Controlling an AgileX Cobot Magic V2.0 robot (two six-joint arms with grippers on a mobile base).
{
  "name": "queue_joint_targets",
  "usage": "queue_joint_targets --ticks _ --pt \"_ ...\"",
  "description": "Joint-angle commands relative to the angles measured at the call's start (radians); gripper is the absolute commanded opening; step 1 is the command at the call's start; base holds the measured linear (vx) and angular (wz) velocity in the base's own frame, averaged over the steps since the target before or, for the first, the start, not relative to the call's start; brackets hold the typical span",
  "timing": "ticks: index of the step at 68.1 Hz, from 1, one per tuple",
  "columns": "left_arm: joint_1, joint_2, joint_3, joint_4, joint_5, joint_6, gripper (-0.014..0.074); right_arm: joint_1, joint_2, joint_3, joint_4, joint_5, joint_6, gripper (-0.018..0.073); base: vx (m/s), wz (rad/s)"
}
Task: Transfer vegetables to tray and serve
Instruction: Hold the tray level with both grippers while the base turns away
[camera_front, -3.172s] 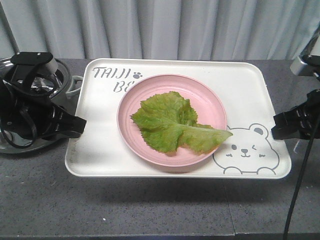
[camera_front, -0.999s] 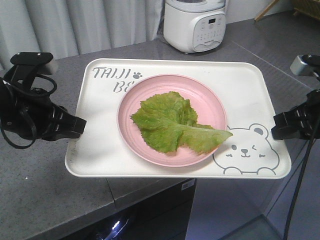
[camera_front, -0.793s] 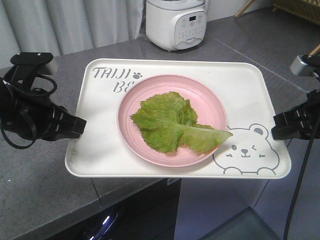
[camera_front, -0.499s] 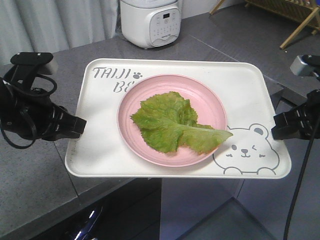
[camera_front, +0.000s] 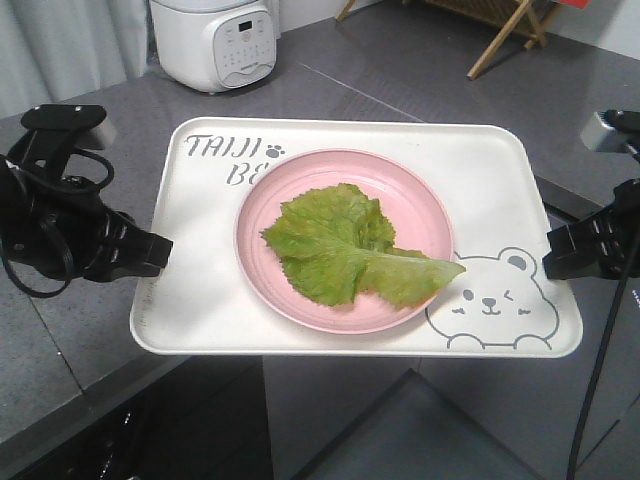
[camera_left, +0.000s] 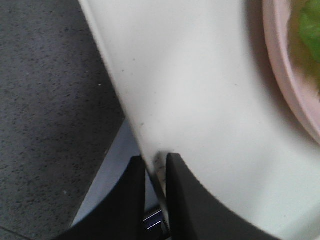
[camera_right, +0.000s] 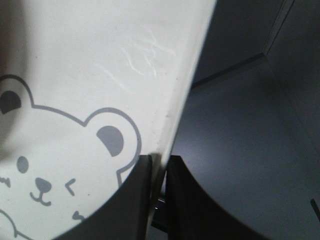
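The left gripper (camera_left: 155, 162) is pinching the left rim of the cream tray (camera_front: 490, 180), its two fingers narrowed right onto the edge, and the right gripper (camera_right: 159, 161) is clamping the right rim in the same way, just beside the bear face (camera_front: 490, 300). The tray is hanging level between them, partly over the grey countertop (camera_front: 70, 330). A lettuce leaf (camera_front: 345, 250) is lying in the pink plate (camera_front: 420, 215) sitting at the tray's middle. A white rice cooker (camera_front: 213, 40) is standing beyond.
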Motion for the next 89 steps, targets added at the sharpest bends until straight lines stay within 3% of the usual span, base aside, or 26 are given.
queue_joint_targets --ticks 1,89 --pt "-0.012 -0.033 -0.033 -0.067 -0.053 0.029 -0.0006 0.007 -0.035 -0.027 0.08 0.009 -0.053 -0.0004 -0.06 -0.27" --pt "-0.012 -0.033 -0.033 -0.067 -0.053 0.029 -0.0006 0.007 -0.035 -0.027 0.08 0.01 -0.053 -0.0004 -0.03 -0.3"
